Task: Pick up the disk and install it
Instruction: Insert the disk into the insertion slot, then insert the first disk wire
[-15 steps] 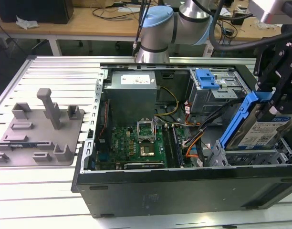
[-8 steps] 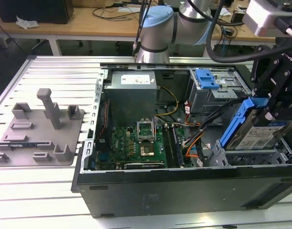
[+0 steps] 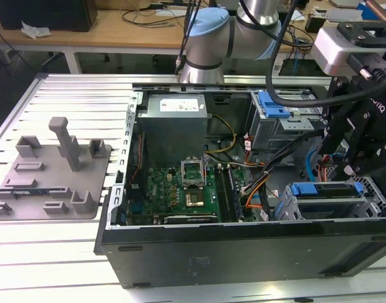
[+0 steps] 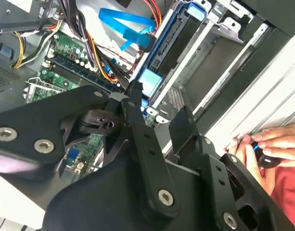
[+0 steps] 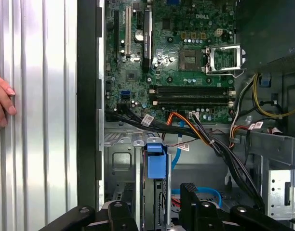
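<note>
Disk (image 3: pixel 319 189) stands on edge in the drive cage (image 3: pixel 376 189), lower right of the exterior view, inside the open computer case (image 3: pixel 243 252). We see its blue carrier along the top of the cage. Gripper (image 3: pixel 344 169) hangs just above it, a little toward the exterior view's right.

In the first wrist view the fingers (image 5: pixel 191 202) are spread apart, one on each side of the disk's blue tab (image 5: pixel 156 163). We see a gap at both sides, so nothing is gripped. The second wrist view agrees: the fingers (image 4: pixel 183 127) are parted, with the blue tab (image 4: pixel 150 82) just beyond them.

Rest of the case in the exterior view:
- Green motherboard (image 3: pixel 180 189) sits in the middle.
- Grey power supply box (image 3: pixel 174 120) lies above it.
- Blue latch piece (image 3: pixel 272 104) tops the other cage at upper right.
- Orange and black cables (image 3: pixel 259 189) run between board and cages.

Grey fixture plate (image 3: pixel 54 170) lies on the slatted surface (image 3: pixel 54 265), well apart at the exterior view's left. A person's hand (image 5: pixel 0 103) rests on the slats beside the case.
</note>
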Available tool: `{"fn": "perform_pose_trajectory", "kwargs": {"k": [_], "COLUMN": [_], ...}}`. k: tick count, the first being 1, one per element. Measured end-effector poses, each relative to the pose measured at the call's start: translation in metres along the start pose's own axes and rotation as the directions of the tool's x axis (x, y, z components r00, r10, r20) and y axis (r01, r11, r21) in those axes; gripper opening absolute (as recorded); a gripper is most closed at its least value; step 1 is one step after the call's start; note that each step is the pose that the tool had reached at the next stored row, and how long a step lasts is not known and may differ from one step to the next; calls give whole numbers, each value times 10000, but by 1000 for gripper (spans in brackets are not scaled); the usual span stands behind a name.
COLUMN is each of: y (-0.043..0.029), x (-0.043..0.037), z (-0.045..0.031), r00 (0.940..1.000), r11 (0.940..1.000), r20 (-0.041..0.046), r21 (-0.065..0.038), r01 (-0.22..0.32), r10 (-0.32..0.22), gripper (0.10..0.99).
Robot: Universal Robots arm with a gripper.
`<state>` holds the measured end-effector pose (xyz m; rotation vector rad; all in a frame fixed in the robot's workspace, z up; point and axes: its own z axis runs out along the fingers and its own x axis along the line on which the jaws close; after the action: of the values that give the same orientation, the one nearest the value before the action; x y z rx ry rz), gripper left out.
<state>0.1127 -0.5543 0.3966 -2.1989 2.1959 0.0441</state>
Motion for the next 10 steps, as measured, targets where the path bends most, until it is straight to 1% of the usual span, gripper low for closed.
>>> {"fn": "perform_pose_trajectory", "kwargs": {"k": [10], "y": [0], "x": [0], "z": [11], "r00": [10000], "r11": [10000], "r20": [0], "r21": [0], "r01": [-1], "r10": [1], "gripper": [502]}}
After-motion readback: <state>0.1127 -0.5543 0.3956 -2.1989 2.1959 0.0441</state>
